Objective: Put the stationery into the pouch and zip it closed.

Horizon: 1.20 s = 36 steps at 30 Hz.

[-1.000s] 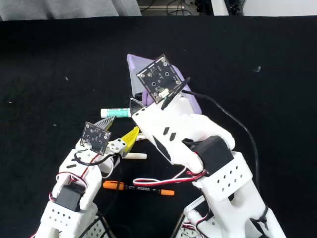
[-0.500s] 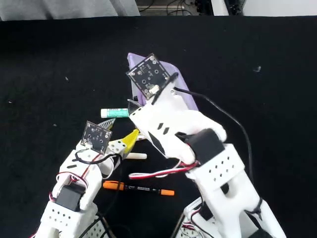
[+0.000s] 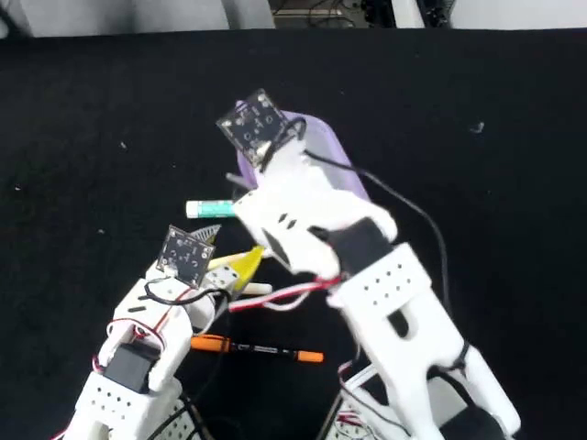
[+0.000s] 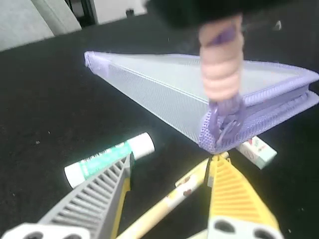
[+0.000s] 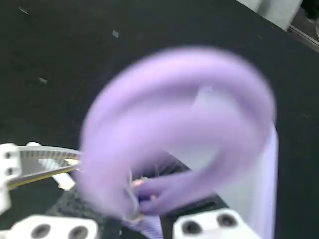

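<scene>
White arms, yellow and grey fingers

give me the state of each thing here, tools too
pouch: one end lifted by its strap, zip looks partly open
strap: pulled up taut, in the right tool
right tool: shut on the strap
left tool: open, straddling the pencil
pencil: lying flat, not gripped
glue stick: capped, lying outside the pouch
marker: lying outside the pouch

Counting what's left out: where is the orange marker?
High view: the orange marker lies on the table between the left arm and the right arm.
</scene>
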Motion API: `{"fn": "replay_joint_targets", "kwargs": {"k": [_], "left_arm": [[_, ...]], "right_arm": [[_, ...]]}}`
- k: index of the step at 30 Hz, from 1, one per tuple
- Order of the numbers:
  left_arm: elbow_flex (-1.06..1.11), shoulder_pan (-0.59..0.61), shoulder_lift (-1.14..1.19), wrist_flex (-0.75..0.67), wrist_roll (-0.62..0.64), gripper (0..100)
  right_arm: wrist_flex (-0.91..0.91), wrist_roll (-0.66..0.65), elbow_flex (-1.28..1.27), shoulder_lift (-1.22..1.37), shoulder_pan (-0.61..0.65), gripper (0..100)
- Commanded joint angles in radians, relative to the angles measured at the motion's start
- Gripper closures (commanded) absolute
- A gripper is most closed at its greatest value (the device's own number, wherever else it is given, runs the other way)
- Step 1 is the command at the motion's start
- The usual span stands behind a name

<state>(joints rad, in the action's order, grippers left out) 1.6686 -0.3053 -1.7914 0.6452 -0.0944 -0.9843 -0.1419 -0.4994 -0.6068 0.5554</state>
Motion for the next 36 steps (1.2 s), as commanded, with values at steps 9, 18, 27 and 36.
{"fn": "replay_joint_targets", "kwargs": {"k": [9, 18, 27, 36], "left_arm": [[-0.093, -0.007, -0.006, 0.04, 0.003, 75], [-0.157, -0.012, -0.006, 0.138, 0.002, 75], [-0.022, -0.005, -0.006, -0.055, 0.0, 75], [-0.008, -0.018, -0.006, -0.049, -0.081, 75]], "right_arm": [[0.028, -0.012, 0.013, -0.001, -0.044, 98.7], [0.041, -0.058, 0.002, 0.002, -0.041, 98.7], [-0.058, -0.058, 0.068, -0.001, -0.038, 98.7], [-0.057, -0.058, 0.076, -0.001, -0.044, 98.7]]}}
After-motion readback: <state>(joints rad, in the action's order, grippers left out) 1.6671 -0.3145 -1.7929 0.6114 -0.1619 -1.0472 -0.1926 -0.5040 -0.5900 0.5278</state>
